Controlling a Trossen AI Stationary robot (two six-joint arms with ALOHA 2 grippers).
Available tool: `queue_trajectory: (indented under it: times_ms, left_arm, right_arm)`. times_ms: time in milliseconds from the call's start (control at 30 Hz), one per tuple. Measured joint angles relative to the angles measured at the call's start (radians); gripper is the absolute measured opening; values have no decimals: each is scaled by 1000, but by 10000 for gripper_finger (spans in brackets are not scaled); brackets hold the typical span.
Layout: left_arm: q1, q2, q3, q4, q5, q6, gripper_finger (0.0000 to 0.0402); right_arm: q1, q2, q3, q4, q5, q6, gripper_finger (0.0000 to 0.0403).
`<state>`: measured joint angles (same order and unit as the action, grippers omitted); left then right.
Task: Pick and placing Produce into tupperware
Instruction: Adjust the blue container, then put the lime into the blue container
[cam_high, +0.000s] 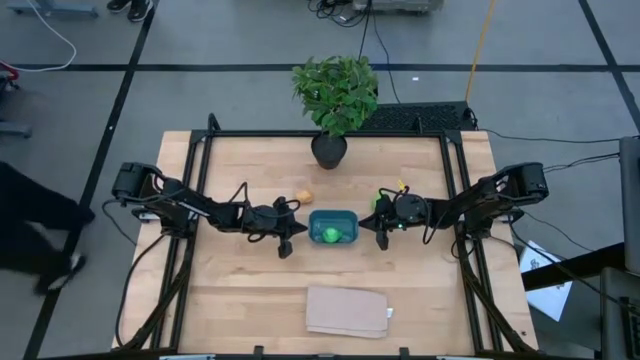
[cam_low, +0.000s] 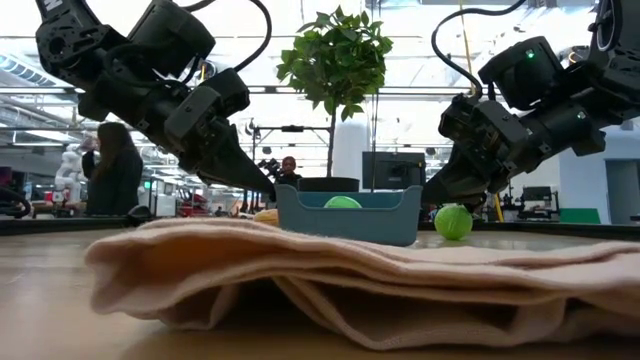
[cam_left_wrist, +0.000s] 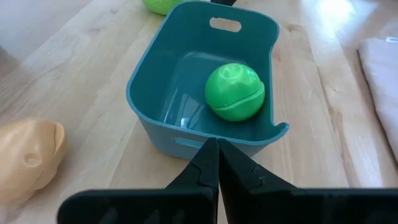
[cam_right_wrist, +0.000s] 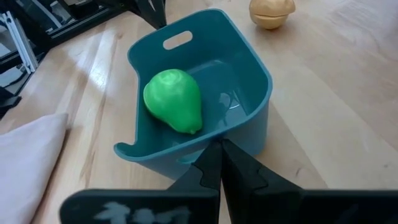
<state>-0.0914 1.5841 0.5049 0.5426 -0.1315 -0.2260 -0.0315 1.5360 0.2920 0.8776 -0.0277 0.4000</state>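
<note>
One green piece (cam_left_wrist: 235, 91) lies in the tupperware (cam_high: 333, 216) — both grippers, left (cam_left_wrist: 216, 149) and right (cam_right_wrist: 217, 152), flank it clenched and empty, so next one must open over the orange piece (cam_high: 304, 196) or the other green one (cam_low: 453, 221).

Bright even overhead light, soft shadows on the desk (cam_high: 250, 290), blown-out backlit windows, blurred near cloth (cam_low: 330, 280), glare inside tupperware (cam_left_wrist: 186, 112)

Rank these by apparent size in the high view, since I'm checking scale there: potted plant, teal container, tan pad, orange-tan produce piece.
1. potted plant
2. tan pad
3. teal container
4. orange-tan produce piece
</note>
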Motion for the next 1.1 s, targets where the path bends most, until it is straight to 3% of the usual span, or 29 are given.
queue_trajectory:
  times_ms: [733,900,1100]
  left_arm:
    - [0,-1,0,-99,-98,12,1]
    - [0,-56,0,-139,-110,64,1]
    - [0,-220,0,-289,-170,110,1]
  right_arm:
    - [0,-9,-1,-52,-2,11,0]
    - [0,-100,-35,-77,-2,6,0]
    - [0,-263,-108,-77,7,-2,0]
